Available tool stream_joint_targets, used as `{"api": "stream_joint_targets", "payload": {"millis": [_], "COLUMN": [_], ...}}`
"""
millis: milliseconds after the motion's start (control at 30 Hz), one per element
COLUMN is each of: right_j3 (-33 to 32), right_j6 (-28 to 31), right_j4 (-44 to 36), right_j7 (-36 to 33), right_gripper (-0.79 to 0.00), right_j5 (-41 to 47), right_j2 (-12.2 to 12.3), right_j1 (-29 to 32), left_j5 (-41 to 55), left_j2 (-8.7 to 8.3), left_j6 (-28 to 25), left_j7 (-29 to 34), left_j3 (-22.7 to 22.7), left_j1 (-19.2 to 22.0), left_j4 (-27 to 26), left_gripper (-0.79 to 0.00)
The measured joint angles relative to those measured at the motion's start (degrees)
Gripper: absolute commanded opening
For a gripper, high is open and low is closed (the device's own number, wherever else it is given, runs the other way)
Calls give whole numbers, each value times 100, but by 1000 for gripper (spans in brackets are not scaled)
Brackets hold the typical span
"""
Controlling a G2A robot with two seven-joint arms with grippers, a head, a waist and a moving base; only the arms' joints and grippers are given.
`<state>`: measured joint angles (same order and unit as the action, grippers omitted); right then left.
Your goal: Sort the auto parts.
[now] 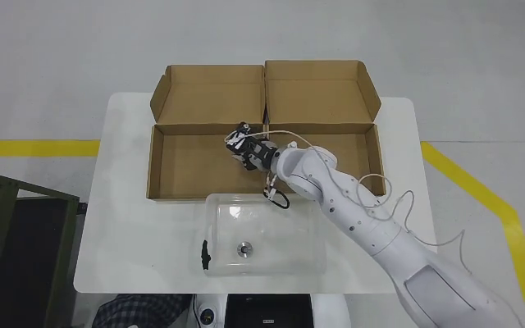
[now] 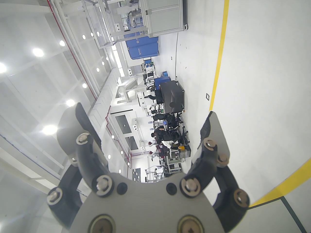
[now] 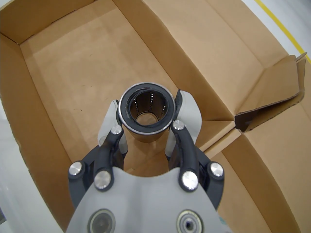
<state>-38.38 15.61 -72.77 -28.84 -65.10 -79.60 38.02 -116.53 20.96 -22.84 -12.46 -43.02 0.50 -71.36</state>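
Observation:
My right gripper [image 3: 147,115] is opening around a metal cylindrical bearing [image 3: 147,112] with a black rim and a hollow bore. The bearing is in the air over the left cardboard box [image 3: 80,73], near the wall shared with the right box [image 1: 361,152]. From above, the right gripper [image 1: 244,146] sits over the left box [image 1: 193,168] near its right end. A clear plastic bin [image 1: 262,234] in front of the boxes holds a small round metal part [image 1: 244,249] and a black part [image 1: 205,256]. My left gripper [image 2: 145,120] is open, pointing out into the room.
The two open cardboard boxes stand side by side at the back of the white table [image 1: 123,205], lids [image 1: 213,94] folded back. A black cable loop hangs from the arm by the bin's rear edge. A dark crate [image 1: 33,246] stands left of the table.

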Motion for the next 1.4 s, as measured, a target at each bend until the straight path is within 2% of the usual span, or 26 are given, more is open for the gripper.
{"api": "stream_joint_targets", "payload": {"millis": [67,233,333,633,933,1167,1400], "right_j3": [-20,-85,-144,-422,-578,-751,-915], "right_j6": [22,65,67,212,609,1236,1888], "right_j4": [-4,-59,-162,-1003,-2327,-3281,-3842], "right_j7": [-8,14,39,47,-250,-227,-147], "right_gripper": [-400,-265,-228,-206,-185,-160,-154], "right_j5": [-16,-61,-118,-382,-741,-1121,-1640], "right_j2": [-11,-21,-18,67,203,379,580], "right_j1": [19,98,155,480,1097,1793,2558], "left_j5": [0,0,0,0,0,0,0], "left_j2": [0,0,0,0,0,0,0], "left_j6": [0,0,0,0,0,0,0], "left_j7": [0,0,0,0,0,0,0], "left_j3": [0,0,0,0,0,0,0], "left_j1": [0,0,0,0,0,0,0], "left_j4": [0,0,0,0,0,0,0], "left_gripper": [0,0,0,0,0,0,0]}}
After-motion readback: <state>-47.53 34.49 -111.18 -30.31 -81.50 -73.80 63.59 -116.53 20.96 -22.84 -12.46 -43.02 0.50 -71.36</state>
